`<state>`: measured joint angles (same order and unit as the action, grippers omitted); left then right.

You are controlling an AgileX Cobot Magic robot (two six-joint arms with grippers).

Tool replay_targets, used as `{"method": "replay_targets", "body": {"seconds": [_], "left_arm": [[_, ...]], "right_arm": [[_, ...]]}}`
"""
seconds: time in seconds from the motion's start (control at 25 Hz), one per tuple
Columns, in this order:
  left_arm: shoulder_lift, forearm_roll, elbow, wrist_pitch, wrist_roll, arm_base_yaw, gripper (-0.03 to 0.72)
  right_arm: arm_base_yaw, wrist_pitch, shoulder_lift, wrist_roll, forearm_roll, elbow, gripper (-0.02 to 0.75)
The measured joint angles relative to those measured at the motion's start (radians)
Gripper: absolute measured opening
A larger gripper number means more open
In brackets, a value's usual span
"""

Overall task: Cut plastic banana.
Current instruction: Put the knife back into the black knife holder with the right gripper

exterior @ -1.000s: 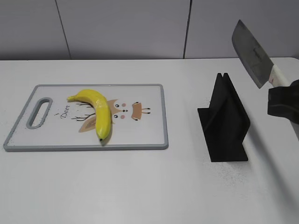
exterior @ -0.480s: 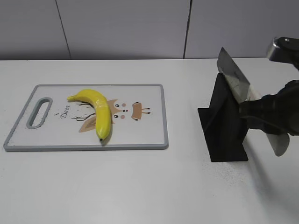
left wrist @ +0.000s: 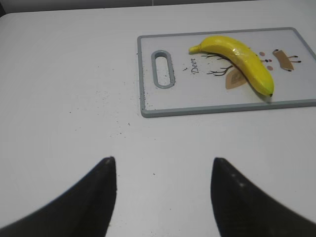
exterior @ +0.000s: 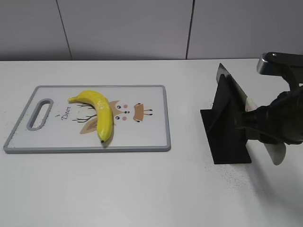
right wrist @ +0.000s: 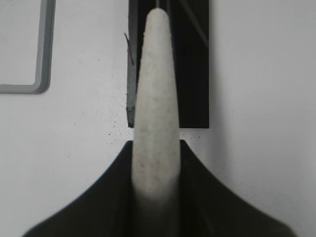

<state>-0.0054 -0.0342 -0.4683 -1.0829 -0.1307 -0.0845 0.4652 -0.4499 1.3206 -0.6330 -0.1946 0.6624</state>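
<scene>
The yellow plastic banana (exterior: 99,113) lies whole on the white cutting board (exterior: 147,135) at the left; it also shows in the left wrist view (left wrist: 237,57). My right gripper (exterior: 265,125) is shut on the white handle (right wrist: 155,98) of a cleaver. The cleaver's blade (exterior: 235,89) lies along the top slot of the black knife stand (exterior: 227,132), far to the right of the banana. My left gripper (left wrist: 163,160) is open and empty above bare table, near the board's handle end (left wrist: 163,69). It is out of the exterior view.
The black stand (right wrist: 192,59) stands on the white table to the right of the board. The board's grey corner (right wrist: 42,74) shows at the upper left of the right wrist view. A grey wall runs along the back.
My right gripper has brought the cleaver down from high at the right into the black stand. The banana, the board and the left gripper have not moved.
</scene>
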Motion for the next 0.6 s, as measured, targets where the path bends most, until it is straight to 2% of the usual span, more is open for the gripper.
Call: {"method": "replay_targets", "body": {"seconds": [0.16, 0.2, 0.36, 0.4, 0.6], "left_arm": [[0.000, 0.000, 0.000, 0.000, 0.000, 0.000, 0.589], [0.000, 0.000, 0.000, 0.000, 0.000, 0.000, 0.589], [0.000, 0.000, 0.000, 0.000, 0.000, 0.000, 0.589], [0.000, 0.000, 0.000, 0.000, 0.000, 0.000, 0.589], [0.000, 0.003, 0.000, 0.000, 0.000, 0.000, 0.589]], "right_arm": [[0.000, 0.000, 0.003, 0.014, 0.029, 0.000, 0.177], [0.000, 0.003, 0.003, 0.029, 0.041, 0.002, 0.225], [0.000, -0.004, 0.004, 0.076, 0.094, 0.033, 0.563], [0.000, -0.018, 0.004, 0.084, 0.098, 0.049, 0.603], [0.000, -0.209, -0.001, 0.223, 0.106, 0.194, 0.618]]}}
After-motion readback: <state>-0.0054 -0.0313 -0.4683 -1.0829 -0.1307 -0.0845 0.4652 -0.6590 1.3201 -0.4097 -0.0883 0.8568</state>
